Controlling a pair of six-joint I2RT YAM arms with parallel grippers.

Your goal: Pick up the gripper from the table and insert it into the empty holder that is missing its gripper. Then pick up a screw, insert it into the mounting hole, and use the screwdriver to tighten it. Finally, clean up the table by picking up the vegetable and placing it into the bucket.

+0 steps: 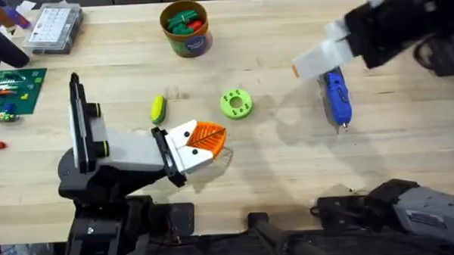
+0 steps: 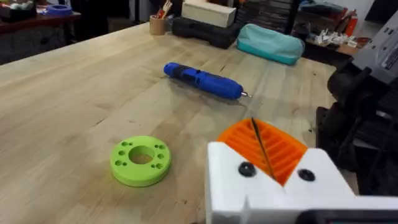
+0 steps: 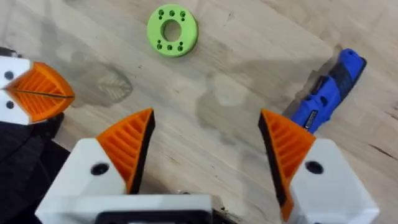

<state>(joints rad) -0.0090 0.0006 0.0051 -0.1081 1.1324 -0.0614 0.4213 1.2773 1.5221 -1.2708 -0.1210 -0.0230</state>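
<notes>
The blue screwdriver (image 1: 336, 98) lies flat on the table (image 1: 288, 156) at the right, bit toward the front edge; it also appears as the screwdriver (image 2: 202, 79) and the screwdriver (image 3: 326, 93). My right gripper (image 1: 315, 61) hovers just left of its far end, open (image 3: 208, 146) with nothing between the orange pads. My left gripper (image 1: 205, 140) sits low at mid-table, pads pressed shut (image 2: 264, 146) on nothing. The yellow-and-green vegetable (image 1: 158, 109) lies just behind it. The bucket (image 1: 186, 27) stands at the back centre, holding green and red pieces. The loose gripper, holder and screw are out of view.
A bright green disc with holes (image 1: 236, 104) lies between the vegetable and the screwdriver. At the back left stands a clear compartment box (image 1: 53, 27), with a green board (image 1: 10, 91) near the left edge. A teal pouch (image 2: 270, 43) lies beyond the screwdriver.
</notes>
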